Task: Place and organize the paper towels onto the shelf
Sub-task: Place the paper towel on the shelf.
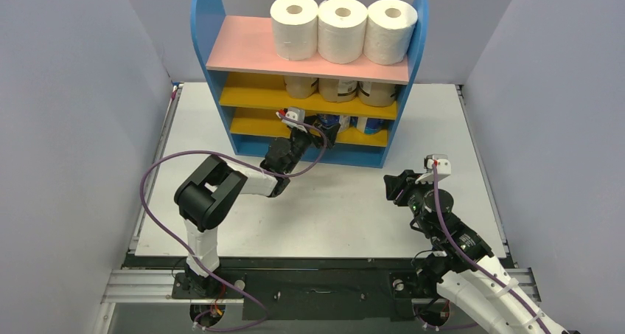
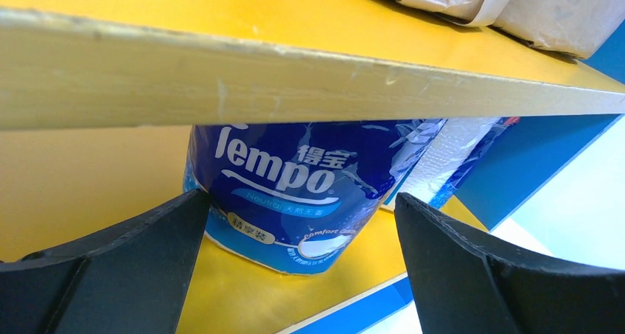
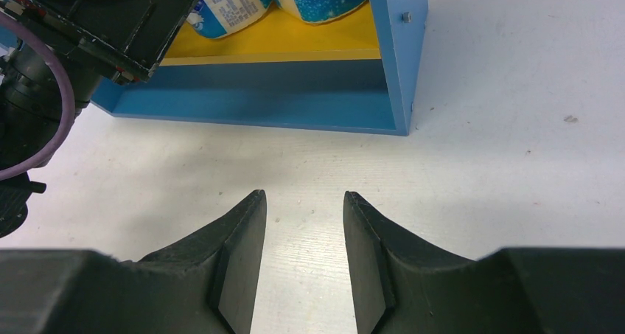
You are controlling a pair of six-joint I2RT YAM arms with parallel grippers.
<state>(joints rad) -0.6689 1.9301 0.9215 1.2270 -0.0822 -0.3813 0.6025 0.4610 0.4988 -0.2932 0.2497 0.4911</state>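
The shelf [image 1: 243,46] stands at the back of the table. Three white paper towel rolls [image 1: 342,30] stand on its pink top board. Three tan rolls [image 1: 338,90] stand on the upper yellow board. My left gripper [image 1: 324,131] is open at the lower yellow board. In the left wrist view a blue-and-white roll [image 2: 295,172] stands upright on that board [image 2: 243,290], just ahead of the left gripper [image 2: 298,197]. The left fingertip is at its side and the right one is apart. A second blue-and-white roll [image 2: 449,157] stands behind it. My right gripper [image 1: 394,186] is open and empty over the table.
The white table top [image 1: 442,127] lies under and around the shelf, with grey walls on both sides. In the right wrist view the right gripper [image 3: 304,195] faces the shelf's blue base [image 3: 258,91], with both blue-and-white rolls [image 3: 228,6] and the left arm [image 3: 44,76] at the upper left.
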